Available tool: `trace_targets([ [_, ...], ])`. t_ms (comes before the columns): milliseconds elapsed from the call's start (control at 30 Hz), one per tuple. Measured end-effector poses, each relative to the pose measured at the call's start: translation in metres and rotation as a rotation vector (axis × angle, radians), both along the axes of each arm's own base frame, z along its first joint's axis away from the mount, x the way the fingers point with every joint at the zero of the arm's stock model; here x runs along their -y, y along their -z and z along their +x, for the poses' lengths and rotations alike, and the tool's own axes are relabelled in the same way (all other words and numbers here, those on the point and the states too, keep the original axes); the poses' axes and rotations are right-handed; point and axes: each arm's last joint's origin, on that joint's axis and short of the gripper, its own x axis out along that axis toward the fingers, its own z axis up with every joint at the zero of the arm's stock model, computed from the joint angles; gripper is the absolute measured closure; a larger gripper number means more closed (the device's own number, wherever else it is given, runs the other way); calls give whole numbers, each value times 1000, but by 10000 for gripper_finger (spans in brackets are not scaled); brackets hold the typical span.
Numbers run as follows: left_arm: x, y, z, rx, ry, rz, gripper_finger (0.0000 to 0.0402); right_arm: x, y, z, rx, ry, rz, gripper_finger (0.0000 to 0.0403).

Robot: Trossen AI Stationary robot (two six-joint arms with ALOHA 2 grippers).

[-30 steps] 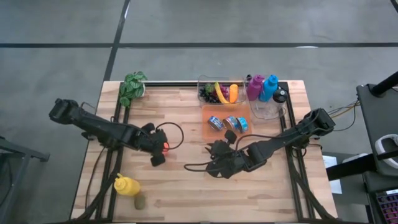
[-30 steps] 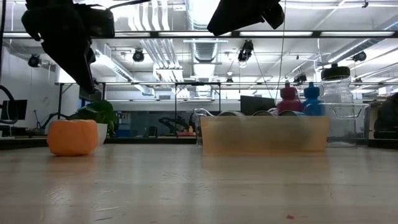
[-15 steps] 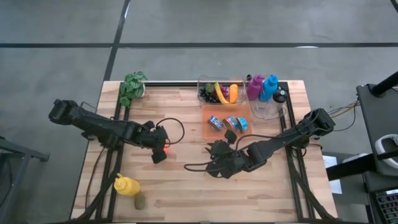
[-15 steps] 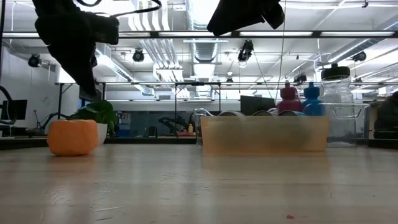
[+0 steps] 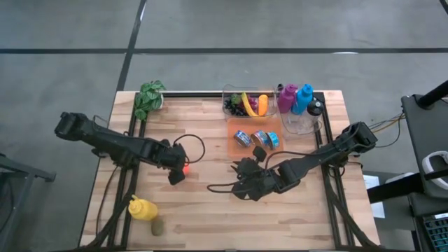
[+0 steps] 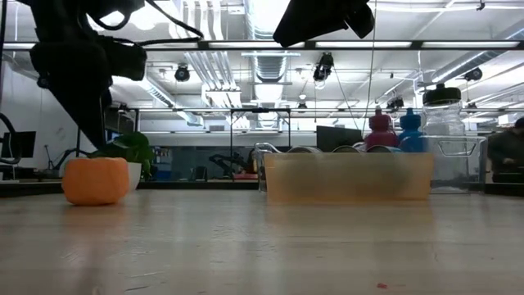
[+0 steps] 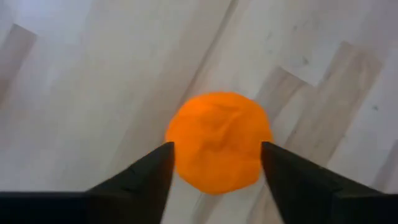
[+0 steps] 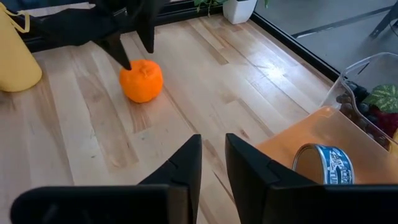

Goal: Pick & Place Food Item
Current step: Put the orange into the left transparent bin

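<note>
High view: my left gripper (image 5: 180, 169) now sits a touch further back toward the table's left than in the frames a second ago, and the orange (image 5: 186, 168) shows as a small bright spot at its tip, on the table (image 5: 210, 217) left of centre. I read this as the release of a placed fruit, or a reset before a fresh grasp; I cannot say which. The right gripper (image 5: 243, 183) waits near the table's middle, below the orange tray (image 5: 234, 150) of tins, unchanged.

Low view: the orange (image 6: 96, 181) rests on the wood, nothing visibly pinching it. The left arm hangs above it, lower and more to the left than half a second ago. The tray (image 6: 348, 176) stands well apart to the right.

Left wrist view: the fingers (image 7: 143, 177) stand wide, one on each side of the orange (image 7: 218, 141), each just beside its skin. I cannot tell whether they touch it; I judge the fruit is not gripped.

Right wrist view: the right gripper (image 8: 213, 163) has its fingers narrow with only a slim gap between them, holding nothing. Across the table, the left gripper (image 8: 134, 53) straddles the orange (image 8: 142, 80) from above, the fruit sitting on the boards.
</note>
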Motion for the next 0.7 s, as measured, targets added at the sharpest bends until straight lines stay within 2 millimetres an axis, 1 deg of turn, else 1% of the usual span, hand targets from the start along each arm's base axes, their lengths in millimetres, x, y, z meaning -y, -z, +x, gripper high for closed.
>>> trace_targets([
  [167,-1,6,-2,-10,0,-4,62,0,0,0,0,0,0,325],
  [267,-1,9,-2,0,0,-6,15,0,0,0,0,0,0,320],
  [333,-1,12,-1,17,7,-8,8,0,0,0,0,0,0,317],
  [433,0,16,1,50,36,-12,21,0,0,0,0,0,0,313],
  [533,0,18,0,46,46,-21,25,0,0,0,1,0,1,312],
  [700,0,28,0,7,32,-19,8,0,0,0,4,0,2,320],
])
